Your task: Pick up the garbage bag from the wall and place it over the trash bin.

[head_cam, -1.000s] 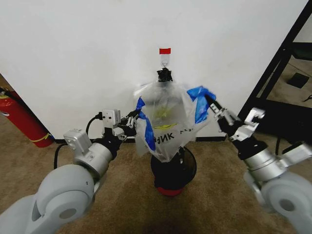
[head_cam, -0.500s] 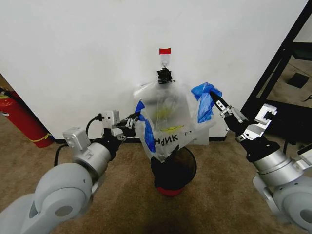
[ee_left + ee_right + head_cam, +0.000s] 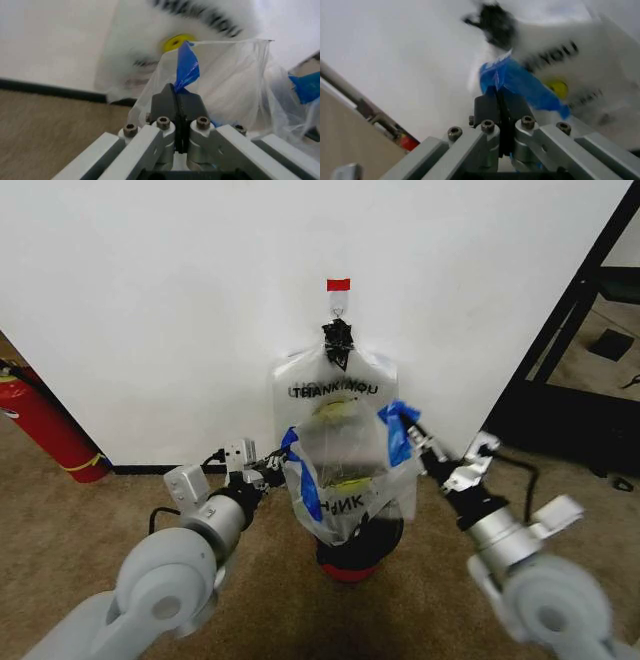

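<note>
With the left gripper (image 3: 281,463) and right gripper (image 3: 418,438) each clenched on a blue handle, the garbage bag (image 3: 345,480) at centre frame should be kept spread wide (handles level) while lowered over the trash bin (image 3: 352,552) just below.

From my head view, the garbage bag (image 3: 350,480) covers most of the trash bin (image 3: 352,562); I only see its lower body and red base. The fire extinguisher (image 3: 38,420) is cut off by the left edge. The bundle of bags (image 3: 335,385) on the wall (image 3: 160,300) is half covered by the held bag. In my left wrist view, the lettering is smeared but readable as "THANK YOU". In my right wrist view, the black tie (image 3: 495,24) and print are blurred, and I can't tell what the red speck (image 3: 407,142) is
</note>
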Controlling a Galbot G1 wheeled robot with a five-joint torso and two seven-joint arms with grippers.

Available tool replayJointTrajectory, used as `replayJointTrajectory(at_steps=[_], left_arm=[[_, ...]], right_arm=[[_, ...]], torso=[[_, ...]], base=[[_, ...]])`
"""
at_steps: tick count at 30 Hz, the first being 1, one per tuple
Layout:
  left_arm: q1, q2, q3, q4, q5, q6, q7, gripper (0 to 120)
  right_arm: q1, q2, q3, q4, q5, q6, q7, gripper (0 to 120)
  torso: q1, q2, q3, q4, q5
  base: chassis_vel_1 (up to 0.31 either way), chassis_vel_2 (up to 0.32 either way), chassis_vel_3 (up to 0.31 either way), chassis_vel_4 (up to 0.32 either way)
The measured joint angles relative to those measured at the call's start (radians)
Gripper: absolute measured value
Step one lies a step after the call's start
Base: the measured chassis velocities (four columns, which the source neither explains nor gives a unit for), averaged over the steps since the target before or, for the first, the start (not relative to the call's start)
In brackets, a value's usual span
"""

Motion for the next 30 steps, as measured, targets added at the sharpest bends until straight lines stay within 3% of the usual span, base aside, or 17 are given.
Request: replayJointTrajectory(at_steps=[5, 9, 13, 18, 23, 27, 30], left_arm=[[0.131, -0.048, 0.002, 0.089, 0.176, -0.027, 0.052, 0], [0.176, -0.068, 0.006, 0.088, 0.209, -0.032, 0.057, 0], [0.182, -0.064, 0.013, 0.064, 0.203, -0.017, 0.047, 0], [0.162, -0.02, -0.001, -0.029, 0.088, 0.043, -0.008, 0], [0.153, 0.009, -0.001, -0.097, 0.014, 0.075, -0.026, 0], [0.162, 0.005, 0.021, -0.095, 0.011, 0.091, -0.027, 0], [0.164, -0.017, 0.044, -0.028, 0.044, 0.096, -0.023, 0]], right_arm=[[0.016, 0.031, -0.061, -0.11, -0.051, 0.021, 0.033, 0], [0.0, 0.032, -0.069, -0.114, -0.057, 0.016, 0.079, 0], [-0.022, 0.023, -0.052, -0.06, -0.058, -0.03, 0.174, 0], [-0.054, -0.011, 0.063, 0.074, 0.034, -0.158, 0.375, 0], [-0.095, -0.028, 0.136, 0.16, 0.103, -0.222, 0.448, 0], [-0.128, -0.021, 0.149, 0.185, 0.112, -0.278, 0.494, 0], [-0.145, 0.0, 0.138, 0.152, 0.074, -0.313, 0.529, 0]], torso=[[0.0, 0.0, 0.0, 0.0004, -0.0001], [0.0, 0.0, 0.0, 0.0002, 0.0], [0.0, 0.0, 0.0, -0.0001, 0.0001], [0.0, 0.0, 0.0, -0.0001, 0.0002], [0.0, 0.0, 0.0, 0.0, 0.0001], [0.0, 0.0, 0.0, 0.0, 0.0001], [0.0, 0.0, 0.0, 0.0, 0.0]], base=[[0.0, 0.0, 0.0, 0.0], [0.0, 0.0, 0.0, 0.0], [0.0, 0.0, 0.0, 0.0], [0.0, 0.0, 0.0, 0.0], [0.0, 0.0, 0.0, 0.0], [0.0, 0.0, 0.0, 0.0], [0.0, 0.0, 0.0, 0.0]])
